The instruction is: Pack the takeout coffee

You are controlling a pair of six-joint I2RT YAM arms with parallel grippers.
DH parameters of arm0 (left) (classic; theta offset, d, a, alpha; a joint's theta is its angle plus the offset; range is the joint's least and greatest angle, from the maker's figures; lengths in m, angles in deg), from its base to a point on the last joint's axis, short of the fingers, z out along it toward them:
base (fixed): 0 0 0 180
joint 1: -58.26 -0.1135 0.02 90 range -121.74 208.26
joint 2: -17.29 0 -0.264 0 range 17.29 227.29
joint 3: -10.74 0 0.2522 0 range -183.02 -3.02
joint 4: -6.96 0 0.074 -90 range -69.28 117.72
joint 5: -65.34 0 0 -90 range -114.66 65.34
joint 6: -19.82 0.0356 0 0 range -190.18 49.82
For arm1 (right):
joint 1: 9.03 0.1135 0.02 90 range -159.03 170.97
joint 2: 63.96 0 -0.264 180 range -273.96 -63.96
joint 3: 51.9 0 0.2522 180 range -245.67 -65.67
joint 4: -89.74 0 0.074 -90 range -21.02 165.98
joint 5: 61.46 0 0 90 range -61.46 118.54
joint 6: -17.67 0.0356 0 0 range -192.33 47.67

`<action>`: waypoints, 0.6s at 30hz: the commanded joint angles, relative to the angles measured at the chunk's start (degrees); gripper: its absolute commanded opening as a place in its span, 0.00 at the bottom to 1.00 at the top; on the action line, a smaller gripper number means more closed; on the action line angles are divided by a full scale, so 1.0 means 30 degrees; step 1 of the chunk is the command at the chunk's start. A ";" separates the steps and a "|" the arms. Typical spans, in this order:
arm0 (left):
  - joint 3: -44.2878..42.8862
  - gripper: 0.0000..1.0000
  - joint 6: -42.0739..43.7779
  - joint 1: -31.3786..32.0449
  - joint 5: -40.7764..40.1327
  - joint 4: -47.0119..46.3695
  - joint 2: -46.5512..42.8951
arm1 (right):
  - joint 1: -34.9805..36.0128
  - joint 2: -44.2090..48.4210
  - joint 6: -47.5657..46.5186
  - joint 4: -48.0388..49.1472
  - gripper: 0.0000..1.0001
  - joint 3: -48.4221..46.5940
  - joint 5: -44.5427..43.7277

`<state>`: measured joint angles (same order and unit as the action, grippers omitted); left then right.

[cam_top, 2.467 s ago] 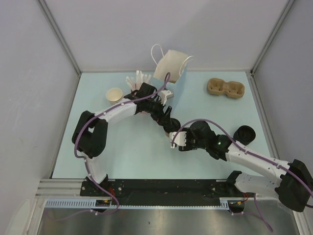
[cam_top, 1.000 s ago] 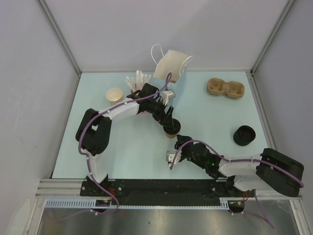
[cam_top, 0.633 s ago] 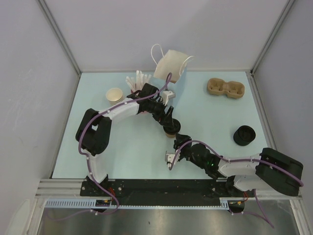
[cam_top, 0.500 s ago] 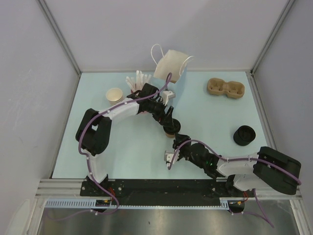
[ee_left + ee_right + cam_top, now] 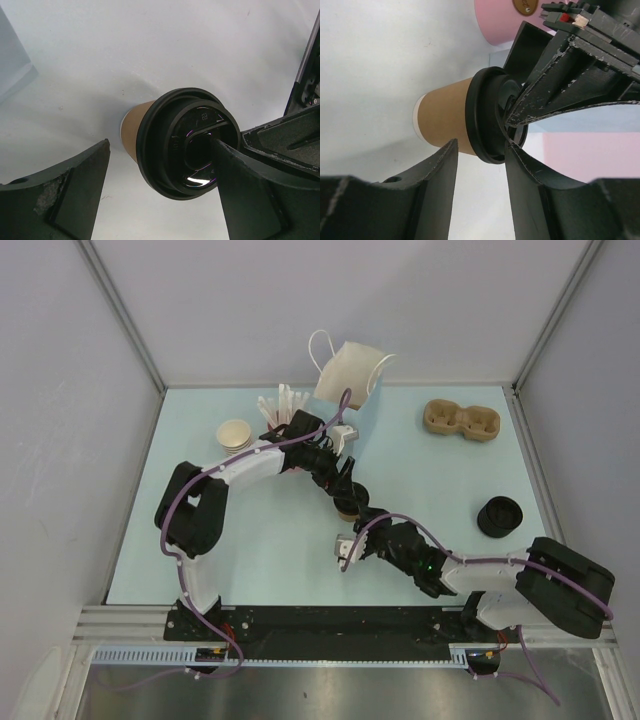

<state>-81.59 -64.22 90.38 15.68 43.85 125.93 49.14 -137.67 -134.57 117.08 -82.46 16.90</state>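
Note:
The takeout coffee (image 5: pixel 348 506), a kraft-brown cup with a black lid, stands on the pale blue table near the middle. My left gripper (image 5: pixel 345 490) hangs over it, open wide. In the left wrist view the lid (image 5: pixel 185 142) lies between the left gripper's (image 5: pixel 161 145) fingers: the right one crosses the lid's edge and the left one (image 5: pixel 65 200) stands well apart from the cup. My right gripper (image 5: pixel 345 550) sits just in front of the cup, low over the table. Seen from the right wrist, the right gripper (image 5: pixel 481 143) is open with nothing between its fingers, and the cup (image 5: pixel 445 117) lies just beyond its tips.
A white paper bag (image 5: pixel 350 375) stands at the back. A pink cup with white straws (image 5: pixel 285 410) and a stack of tan cups (image 5: pixel 236 434) are at the back left. A brown cup carrier (image 5: pixel 460 422) lies back right, black lids (image 5: pixel 499 516) at right.
Over the last second my right gripper has crept a little toward the cup, after pulling back and swinging low earlier. The left gripper and the cup have not moved.

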 commanded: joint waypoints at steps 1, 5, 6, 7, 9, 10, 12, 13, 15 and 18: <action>-0.0003 0.87 -0.0022 0.0046 0.0060 -0.0124 0.0202 | -0.0201 -0.0302 0.1058 -0.0633 0.47 -0.0729 0.0686; 0.0055 0.87 -0.0022 0.0017 0.0060 -0.0153 0.0144 | -0.0318 -0.0653 0.1380 -0.0839 0.47 -0.0758 0.0862; 0.0055 0.86 -0.0022 0.0045 0.0031 -0.0182 0.0144 | -0.0347 -0.0741 0.1468 -0.0839 0.47 -0.0758 0.0891; 0.0055 0.87 -0.0022 0.0046 0.0031 -0.0183 0.0144 | -0.0406 -0.0974 0.1498 -0.0868 0.47 -0.0787 0.0891; 0.0055 0.87 -0.0022 0.0017 0.0031 -0.0183 0.0173 | -0.0494 -0.1122 0.1556 -0.0869 0.47 -0.0817 0.0950; 0.0055 0.86 -0.0051 0.0016 0.0060 -0.0183 0.0173 | -0.0523 -0.1181 0.1585 -0.0869 0.47 -0.0817 0.0921; 0.0055 0.87 0.0007 0.0045 0.0060 -0.0212 0.0202 | -0.0553 -0.1152 0.1702 -0.0985 0.47 -0.0817 0.1038; 0.0055 0.86 -0.0022 0.0046 0.0002 -0.0241 0.0203 | -0.0582 -0.1065 0.1790 -0.1044 0.47 -0.0817 0.1038; 0.0055 0.87 0.0007 0.0046 0.0002 -0.0212 0.0261 | -0.0582 -0.1123 0.1820 -0.1249 0.46 -0.0817 0.1125; 0.0055 0.86 0.0065 0.0045 -0.0086 -0.0066 0.0320 | -0.0582 -0.1269 0.1849 -0.1454 0.43 -0.0817 0.1125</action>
<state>-81.57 -64.20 90.38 15.59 43.70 125.96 47.61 -140.16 -131.66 114.88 -84.06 18.74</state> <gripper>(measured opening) 0.865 0.449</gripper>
